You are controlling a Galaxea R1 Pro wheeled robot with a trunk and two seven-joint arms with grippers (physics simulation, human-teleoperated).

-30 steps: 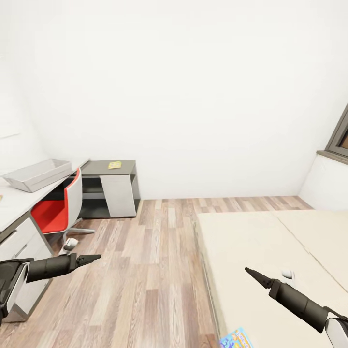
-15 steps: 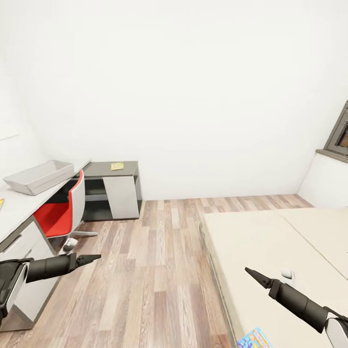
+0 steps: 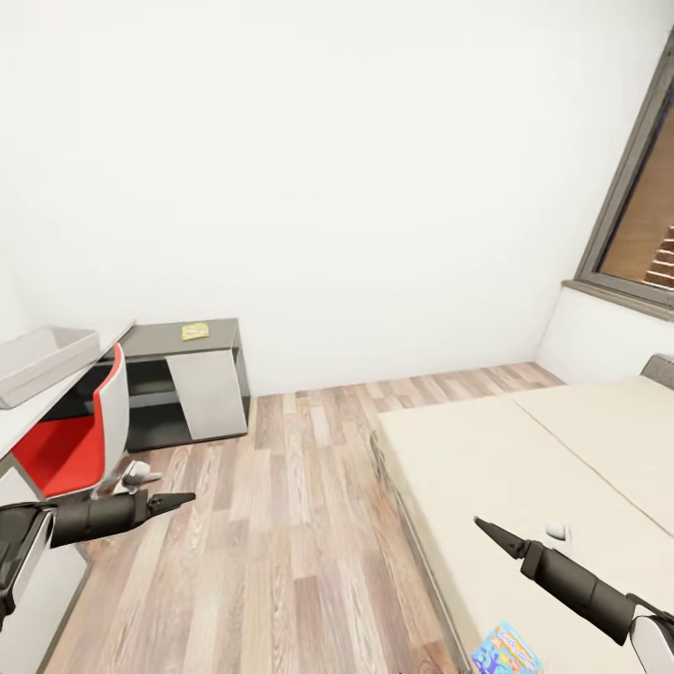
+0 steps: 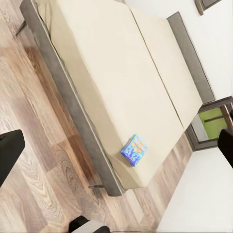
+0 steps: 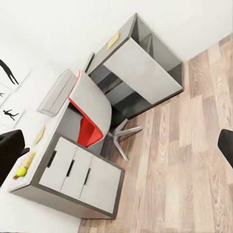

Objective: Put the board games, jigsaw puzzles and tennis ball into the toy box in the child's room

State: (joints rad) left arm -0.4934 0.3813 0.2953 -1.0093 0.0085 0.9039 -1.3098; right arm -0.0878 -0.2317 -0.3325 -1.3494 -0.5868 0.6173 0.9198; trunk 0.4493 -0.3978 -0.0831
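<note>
Head view: both arms reach forward over the plank floor (image 3: 300, 524). The left gripper (image 3: 173, 502) and right gripper (image 3: 489, 532) look narrow and pointed, holding nothing. The toy box (image 3: 37, 360) sits on the table (image 3: 23, 421) beside a red chair (image 3: 80, 440). A blue board game (image 3: 505, 649) lies on the bed (image 3: 524, 487).

Left wrist view: the game (image 4: 133, 150) lies near the bed's (image 4: 116, 82) corner; fingers (image 4: 9, 153) stand wide apart.

Right wrist view: the tennis ball (image 5: 21, 171) rests at the table's (image 5: 53, 145) end above the drawers (image 5: 77, 172), with the box (image 5: 56, 92) further along.

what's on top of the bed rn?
On the bed: one light blue board game near the mattress's edge. The rest of the mattress in view is bare.
</note>
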